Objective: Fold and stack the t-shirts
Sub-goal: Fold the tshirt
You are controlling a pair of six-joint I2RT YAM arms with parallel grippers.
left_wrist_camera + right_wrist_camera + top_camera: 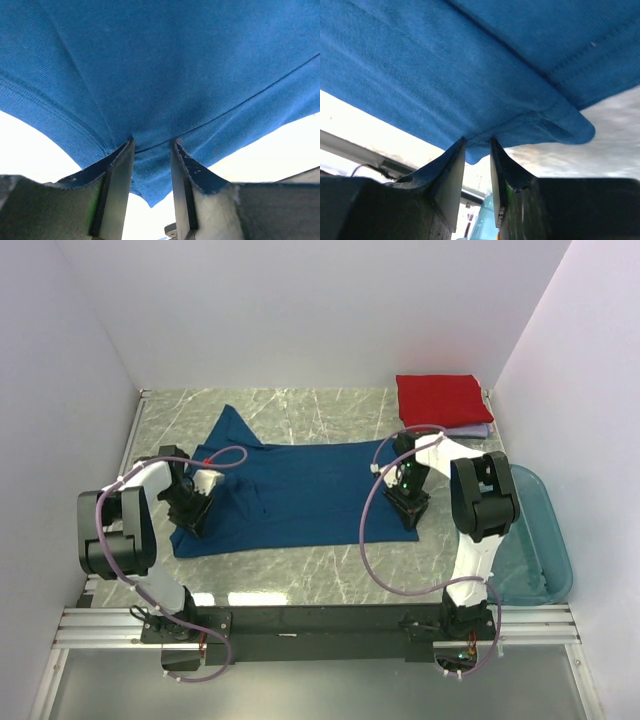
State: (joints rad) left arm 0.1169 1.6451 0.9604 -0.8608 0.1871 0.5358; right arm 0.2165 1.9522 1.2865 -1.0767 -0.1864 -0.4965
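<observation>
Both arms are down on the grey marbled tabletop [300, 575], one at each end of the dark blue short-sleeved cloth t-shirt [300, 495]. It lies spread flat across the middle of the table, with one sleeve poking up towards the back wall on the left.

The left gripper [189, 516] sits at the shirt's left edge. From its wrist camera, the blue knit [160, 65] is drawn down into the gap between the two fingers [120, 170], with a stitched seam running between them. The left gripper [152, 142] is part open at that fabric.

Over on the right, the right gripper [408, 508] is at the shirt's right edge. Its wrist view shows the hemmed corner of the blue cloth [445, 65] lying between the fingers [451, 170], a rounded fold of hem bulging out beside them. The right gripper [477, 142] is slightly open at the shirt too.

In the far right corner, a red folded t-shirt [440, 400] sits squarely on top of a pale lavender folded t-shirt [478, 430], whose edge peeks out along the front. Nearer, by the right arm, the translucent teal plastic tub [548, 550] rests at the table's right side. No lettering or print can be read on any cloth from here.
</observation>
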